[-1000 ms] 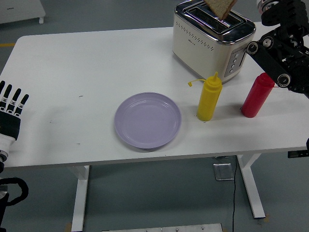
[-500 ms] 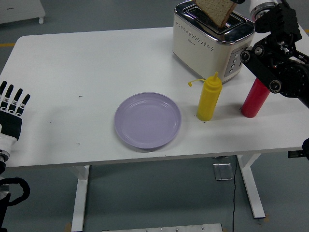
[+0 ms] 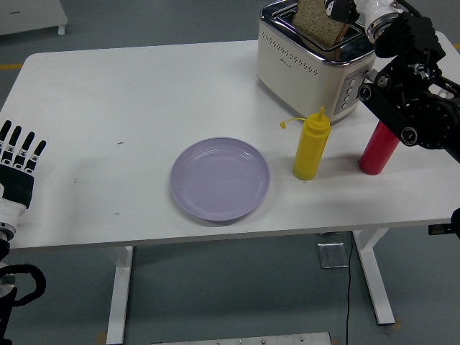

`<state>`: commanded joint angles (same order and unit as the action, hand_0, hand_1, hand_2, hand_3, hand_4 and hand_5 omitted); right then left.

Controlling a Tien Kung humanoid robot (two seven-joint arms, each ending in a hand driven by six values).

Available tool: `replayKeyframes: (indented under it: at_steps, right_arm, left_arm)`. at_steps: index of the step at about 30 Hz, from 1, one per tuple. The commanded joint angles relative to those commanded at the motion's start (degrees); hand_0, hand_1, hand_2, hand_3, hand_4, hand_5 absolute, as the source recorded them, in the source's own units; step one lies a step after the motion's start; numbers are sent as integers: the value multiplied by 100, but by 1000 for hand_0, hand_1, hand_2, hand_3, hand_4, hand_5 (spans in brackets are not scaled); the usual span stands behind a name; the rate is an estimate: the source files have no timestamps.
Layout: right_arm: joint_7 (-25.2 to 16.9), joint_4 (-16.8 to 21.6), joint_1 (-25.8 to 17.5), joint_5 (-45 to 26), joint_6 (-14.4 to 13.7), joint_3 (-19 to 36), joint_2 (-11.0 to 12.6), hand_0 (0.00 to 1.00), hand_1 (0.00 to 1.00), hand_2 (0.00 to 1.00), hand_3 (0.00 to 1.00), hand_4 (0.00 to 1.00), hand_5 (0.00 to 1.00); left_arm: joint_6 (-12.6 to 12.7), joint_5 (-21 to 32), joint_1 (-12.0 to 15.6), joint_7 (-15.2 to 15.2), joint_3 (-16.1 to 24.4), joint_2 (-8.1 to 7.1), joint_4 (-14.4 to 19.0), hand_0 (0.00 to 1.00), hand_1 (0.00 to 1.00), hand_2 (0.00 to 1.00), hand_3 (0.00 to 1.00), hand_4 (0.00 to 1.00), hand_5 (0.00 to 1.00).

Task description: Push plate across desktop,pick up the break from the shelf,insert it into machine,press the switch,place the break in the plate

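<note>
At the toaster (image 3: 316, 61), which stands at the table's (image 3: 129, 108) far right, your right hand (image 3: 352, 11) is letting go of the slice of bread (image 3: 318, 25) at its upper edge, fingers opening, the slice's lower part down in a slot. Just in front of the toaster you have a yellow bottle (image 3: 312, 146) and, right of that, a red bottle (image 3: 379, 147) partly behind your arm. Left of the yellow bottle lies the purple plate (image 3: 220, 178). Far left of the toaster, your left hand (image 3: 18, 169) rests at the table's edge, fingers straight, holding nothing.
</note>
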<state>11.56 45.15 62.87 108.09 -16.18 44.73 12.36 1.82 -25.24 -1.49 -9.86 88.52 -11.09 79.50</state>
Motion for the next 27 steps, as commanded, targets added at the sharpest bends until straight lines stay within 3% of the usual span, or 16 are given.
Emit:
replayKeyframes:
  at_steps: [1, 2, 5, 7, 8, 13, 14, 19, 20, 23, 25, 26, 27]
  right_arm:
    - [-37, 7, -1, 3, 65, 11, 3, 554, 645, 712, 766, 674, 263]
    - [-79, 17, -4, -16, 131, 26, 7, 894, 906, 981, 998, 828, 388]
    - [-217, 46, -14, -141, 239, 89, 20, 894, 906, 981, 998, 828, 388]
    - [-357, 60, -21, -297, 209, 137, 30, 894, 906, 981, 998, 828, 388]
    - [-435, 65, -26, -383, 173, 161, 34, 942, 943, 998, 998, 851, 443]
    - [-716, 117, -60, -761, 66, 312, 76, 942, 943, 998, 998, 851, 443]
    - [-742, 151, -74, -809, 12, 348, 95, 945, 933, 998, 998, 853, 495]
    - [-954, 460, -184, -1150, -393, 565, 254, 945, 933, 998, 998, 853, 495]
    - [-1048, 558, -219, -1261, -434, 640, 302, 867, 845, 861, 868, 626, 453]
    - [-1277, 891, -365, -1683, -406, 933, 495, 867, 845, 861, 868, 626, 453]
    - [-1357, 1117, -505, -2058, -207, 1152, 663, 867, 845, 861, 868, 626, 453]
    - [-1380, 1244, -567, -2254, -86, 1276, 736, 836, 799, 796, 790, 551, 438]
    - [-1360, 1375, -651, -2484, 41, 1408, 828, 836, 799, 796, 790, 551, 438]
  left_arm:
    - [2, -1, 0, -4, -3, 1, -4, 826, 875, 948, 843, 638, 998]
    - [3, -2, 1, -7, -5, 3, -8, 826, 875, 948, 842, 639, 998]
    - [9, -6, 0, -19, -19, 4, -14, 826, 875, 948, 842, 639, 998]
    - [10, -13, -1, -26, -26, 3, -17, 826, 875, 948, 842, 639, 998]
    - [11, -15, -1, -29, -28, 3, -19, 827, 875, 948, 843, 639, 998]
    - [18, -24, 4, -45, -45, 4, -23, 827, 875, 948, 843, 639, 998]
    - [18, -24, 7, -47, -45, 3, -22, 826, 875, 948, 843, 639, 998]
    - [17, -24, 22, -55, -46, -2, 0, 826, 875, 948, 843, 639, 998]
    - [17, -22, 24, -56, -44, -3, 5, 826, 875, 948, 843, 639, 998]
    - [19, -21, 33, -62, -34, -5, 21, 826, 875, 948, 843, 639, 998]
    - [20, -22, 44, -65, -12, -7, 35, 826, 875, 948, 843, 639, 998]
    - [20, -23, 48, -66, -3, -7, 40, 825, 874, 948, 843, 639, 998]
    - [19, -24, 56, -68, 16, -9, 47, 825, 874, 948, 843, 639, 998]
